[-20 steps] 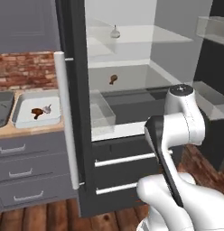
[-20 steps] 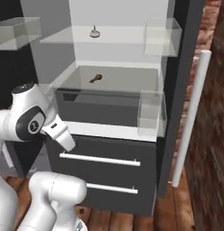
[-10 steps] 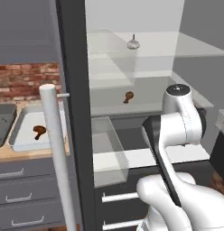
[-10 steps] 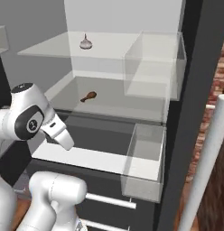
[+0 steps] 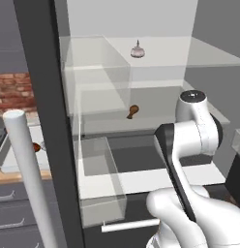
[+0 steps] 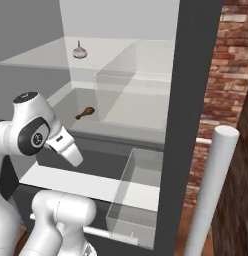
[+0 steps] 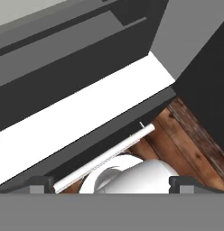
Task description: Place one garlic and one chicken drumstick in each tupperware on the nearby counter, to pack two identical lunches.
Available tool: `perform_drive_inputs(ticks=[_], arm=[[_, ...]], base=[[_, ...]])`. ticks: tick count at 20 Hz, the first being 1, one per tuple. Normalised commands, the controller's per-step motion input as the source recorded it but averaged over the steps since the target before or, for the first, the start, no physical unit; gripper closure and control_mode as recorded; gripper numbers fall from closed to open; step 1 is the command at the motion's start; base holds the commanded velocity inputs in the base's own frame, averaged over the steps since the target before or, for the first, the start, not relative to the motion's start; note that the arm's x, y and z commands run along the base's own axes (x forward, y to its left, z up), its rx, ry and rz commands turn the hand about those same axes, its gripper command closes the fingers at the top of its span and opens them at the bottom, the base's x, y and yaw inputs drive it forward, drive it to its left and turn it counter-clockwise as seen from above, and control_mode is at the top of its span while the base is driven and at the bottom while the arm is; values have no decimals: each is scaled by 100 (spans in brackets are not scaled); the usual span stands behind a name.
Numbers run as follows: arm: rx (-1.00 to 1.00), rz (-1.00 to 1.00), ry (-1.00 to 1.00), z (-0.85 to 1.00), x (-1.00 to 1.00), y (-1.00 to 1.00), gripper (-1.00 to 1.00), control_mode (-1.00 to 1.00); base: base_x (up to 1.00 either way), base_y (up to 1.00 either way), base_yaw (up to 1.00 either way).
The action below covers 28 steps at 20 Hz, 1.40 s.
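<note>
**A:** Your base has rolled in toward the open fridge since a second ago; the whole picture has shifted, so that is the cameras moving, not the food. In the left base view the garlic [image 5: 137, 49] sits on the top shelf [image 5: 209, 52] and the drumstick [image 5: 133, 112] on the shelf below. At the left edge, past the door handle [image 5: 30, 179], a second drumstick [image 5: 37, 147] lies in a pale tupperware [image 5: 10, 157] on the counter [image 5: 10, 175].

**B:** How will the fridge drumstick handle?

**A:** I'd judge it light, firm and a bit slick. Take it across the plump end, not the thin bone. Here its long axis runs diagonally, plump end up-right, bone end down-left.

**B:** And the garlic?

**A:** Light, hard and round, so it may roll. Close on the bulb's widest part, below the stem, which points straight up.

**B:** Right base view?

**A:** The same garlic [image 6: 79, 50] stands upright on the top shelf; the drumstick [image 6: 85, 113] lies below with its plump end right and bone end down-left, toward you.

**B:** Hand view?

**A:** Your gripper [image 7: 113, 184] has its jaws wide apart with nothing between them, and it looks down at a drawer bar [image 7: 105, 158] and the wood floor [image 7: 186, 140].
</note>
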Motion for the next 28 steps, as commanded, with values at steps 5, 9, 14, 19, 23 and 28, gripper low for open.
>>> perform_drive_inputs(ticks=[5,9,14,19,23,28], arm=[[0,0,0,0,0,0,-100,100],[0,0,0,0,0,0,-100,100],[0,0,0,0,0,0,-100,100],[0,0,0,0,0,0,-100,100],[-3,18,-5,45,0,8,-100,-100],[-2,45,-14,97,1,19,-100,-100]], base=[[78,51,1],[26,60,6],[-27,8,-1],[56,18,3],[14,27,9],[0,0,0]])
